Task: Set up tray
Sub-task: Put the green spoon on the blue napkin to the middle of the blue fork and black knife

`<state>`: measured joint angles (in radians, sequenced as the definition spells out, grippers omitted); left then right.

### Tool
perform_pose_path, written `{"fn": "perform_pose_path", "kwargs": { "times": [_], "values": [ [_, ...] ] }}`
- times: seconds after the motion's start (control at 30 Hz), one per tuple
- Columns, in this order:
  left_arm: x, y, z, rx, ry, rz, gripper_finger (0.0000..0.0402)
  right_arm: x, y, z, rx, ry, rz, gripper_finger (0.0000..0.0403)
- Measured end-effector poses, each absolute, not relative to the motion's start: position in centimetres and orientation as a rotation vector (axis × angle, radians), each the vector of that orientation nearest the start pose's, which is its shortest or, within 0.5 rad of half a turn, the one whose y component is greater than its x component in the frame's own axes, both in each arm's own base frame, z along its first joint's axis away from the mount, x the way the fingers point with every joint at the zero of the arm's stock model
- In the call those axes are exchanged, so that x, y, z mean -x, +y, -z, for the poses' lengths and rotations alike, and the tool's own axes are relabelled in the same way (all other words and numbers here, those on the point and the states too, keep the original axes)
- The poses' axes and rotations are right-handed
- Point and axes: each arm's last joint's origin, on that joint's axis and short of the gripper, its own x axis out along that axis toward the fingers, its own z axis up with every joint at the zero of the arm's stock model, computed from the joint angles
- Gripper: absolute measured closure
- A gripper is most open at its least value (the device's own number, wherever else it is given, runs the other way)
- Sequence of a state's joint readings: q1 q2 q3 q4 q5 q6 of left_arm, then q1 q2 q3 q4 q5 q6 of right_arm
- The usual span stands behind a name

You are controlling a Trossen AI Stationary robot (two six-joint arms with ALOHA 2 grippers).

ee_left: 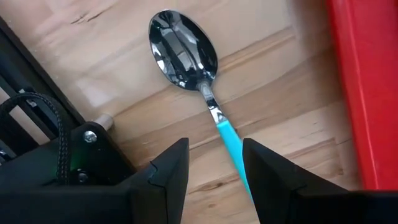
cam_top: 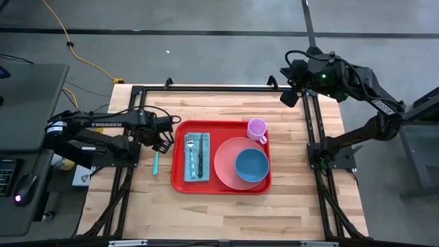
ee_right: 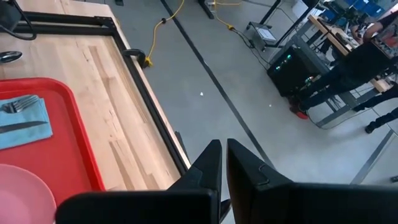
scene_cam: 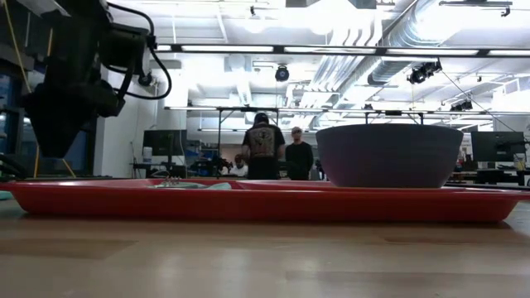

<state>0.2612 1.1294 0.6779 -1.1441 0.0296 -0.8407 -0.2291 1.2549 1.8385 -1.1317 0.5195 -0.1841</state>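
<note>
Overhead view. The tray (cam_top: 221, 157) lies at the centre of the frame on the wooden counter (cam_top: 288, 213). It holds, at its left, a blue napkin (cam_top: 196, 157) bearing a fork (cam_top: 188, 152) and a knife (cam_top: 201, 158); at its right, a pink plate (cam_top: 230, 166) carrying a blue bowl (cam_top: 252, 166); and at its upper right corner, a pink cup (cam_top: 257, 129).

The one piece not yet on the tray is a spoon (ee_left: 193, 74) with a turquoise handle, lying on the counter just left of the tray's left rim.

The left gripper (cam_top: 163, 142) sits at centre left of the frame, over the spoon. In the left wrist view its jaws stand released, one to each side of the turquoise handle, with nothing between them gripped.

The right gripper (ee_right: 222, 163) waits at the upper right of the overhead frame, beyond the counter's far corner, its jaws clenched on nothing.

Step in hand, as judged: picking up the spoon. To do it well, lower the jaws until they bracket the thin handle squarely, close fully before lifting, and keep clear of the tray rim close beside. The spoon would best go on the napkin beside the knife, without disturbing the cutlery already laid.
</note>
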Motion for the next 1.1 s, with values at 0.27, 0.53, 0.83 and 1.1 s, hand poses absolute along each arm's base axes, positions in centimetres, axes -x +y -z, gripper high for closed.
{"fn": "perform_pose_path", "kwargs": {
  "times": [0.27,0.53,0.83,1.1],
  "values": [
    [-14.7,3.7,-18.9,0.891,1.450,-0.766,0.0220,-18.1,-5.7,-49.1,0.252,0.619,0.678,0.0403],
    [-14.9,2.4,-18.8,0.884,1.475,-0.711,0.0220,-17.9,-5.7,-49.2,0.252,0.617,0.678,0.0403],
    [-15.4,-1.2,-17.7,0.947,1.394,-0.810,0.0220,-17.6,-5.6,-49.3,0.270,0.618,0.672,0.0403],
    [-14.8,-2.4,-17.3,0.975,1.351,-1.048,0.0220,-17.6,-5.5,-49.3,0.262,0.613,0.654,0.0403]
  ]
}}
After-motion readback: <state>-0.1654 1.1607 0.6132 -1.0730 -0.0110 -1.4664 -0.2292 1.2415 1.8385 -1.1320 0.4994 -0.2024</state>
